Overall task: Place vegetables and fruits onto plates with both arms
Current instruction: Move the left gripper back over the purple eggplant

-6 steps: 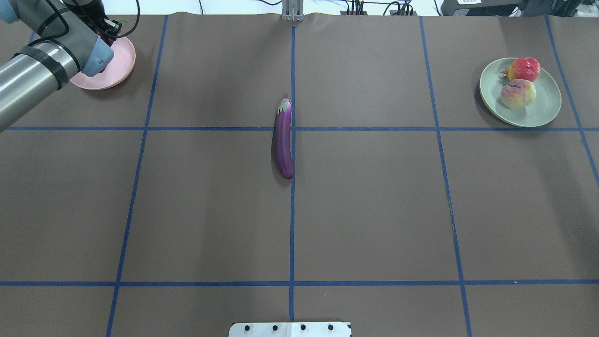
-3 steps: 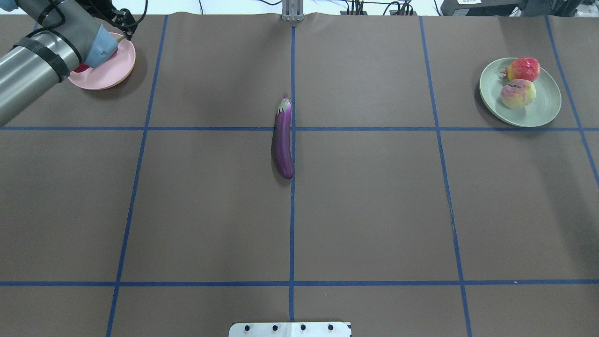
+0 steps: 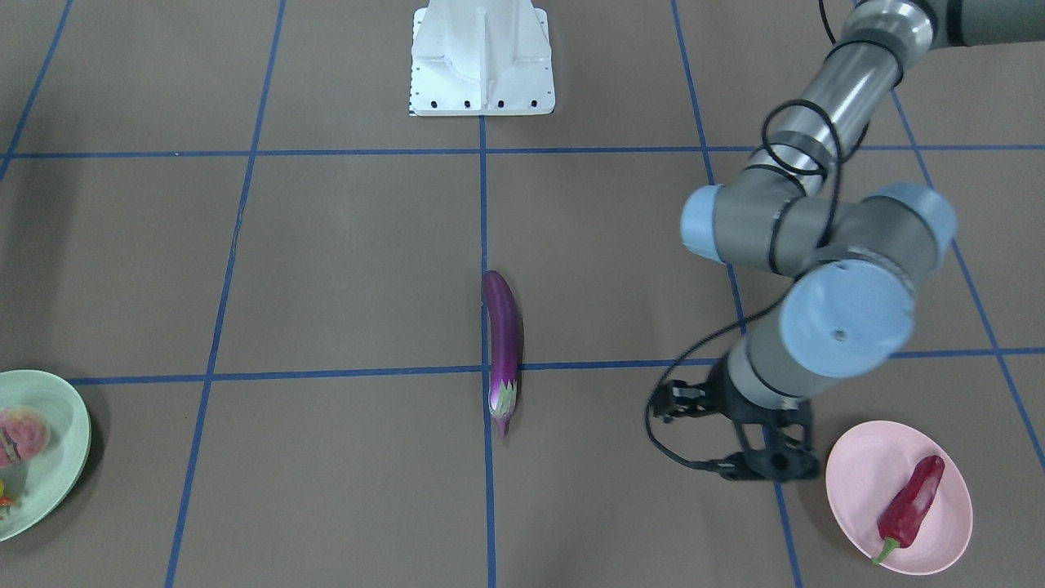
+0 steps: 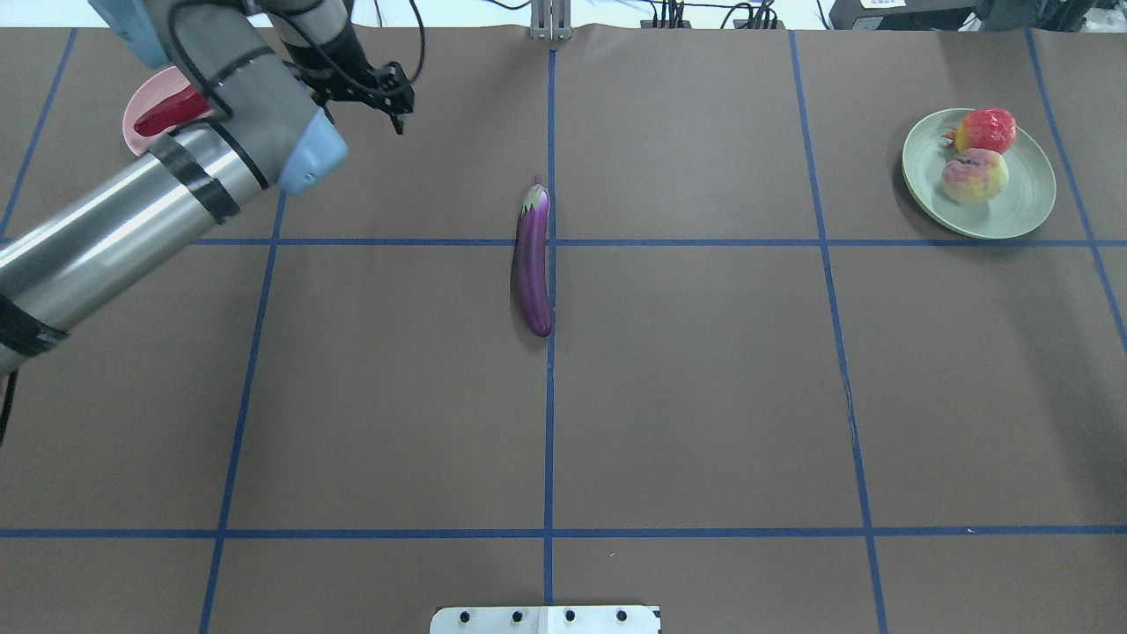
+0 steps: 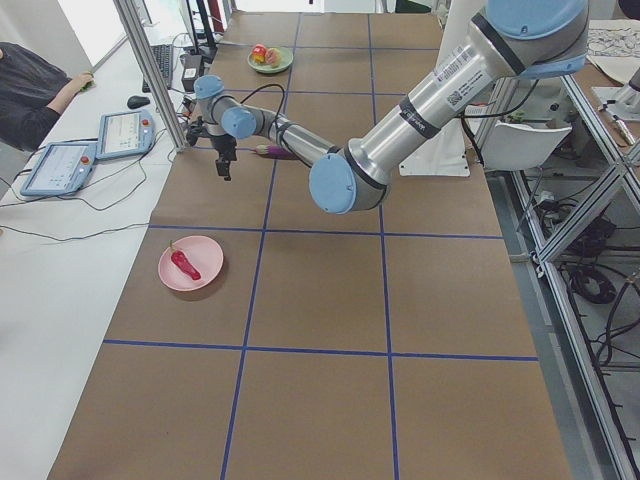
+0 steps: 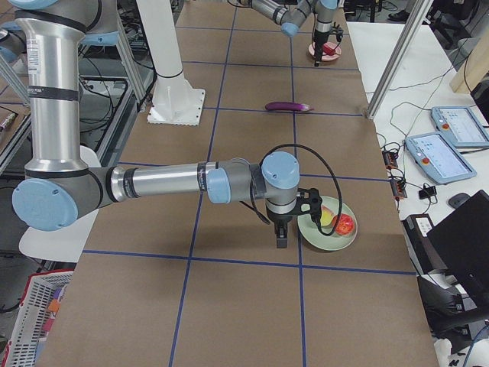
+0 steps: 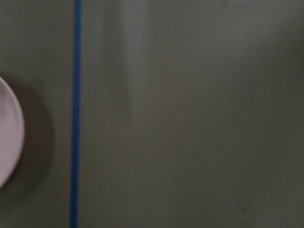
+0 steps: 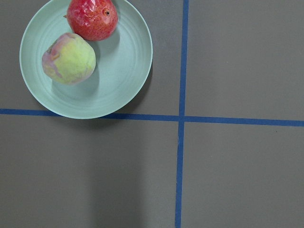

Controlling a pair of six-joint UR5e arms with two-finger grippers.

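Observation:
The purple eggplant [image 4: 532, 260] lies alone on the brown table at the centre line, also in the front view [image 3: 504, 343]. The red chili [image 3: 910, 498] lies on the pink plate [image 3: 849, 482]. My left gripper [image 4: 392, 97] is open and empty, hovering between the pink plate [image 4: 132, 119] and the eggplant. The bumpy red fruit [image 4: 986, 129] and the pale fruit [image 4: 974, 175] sit on the mint green plate [image 4: 1021, 207]. My right gripper [image 6: 280, 238] hangs beside the green plate [image 6: 325, 238]; I cannot tell if it is open or shut.
Blue tape lines [image 4: 548, 396] divide the table into squares. The white base block [image 3: 482, 61] stands at the robot's edge. The pink plate's rim [image 7: 7, 133] shows at the left of the left wrist view. Tablets and cables [image 5: 90, 150] lie beyond the far edge.
My left arm has swung away from the pink plate toward the table's middle. The chili now lies uncovered on the pink plate. The eggplant and fruits have not moved.

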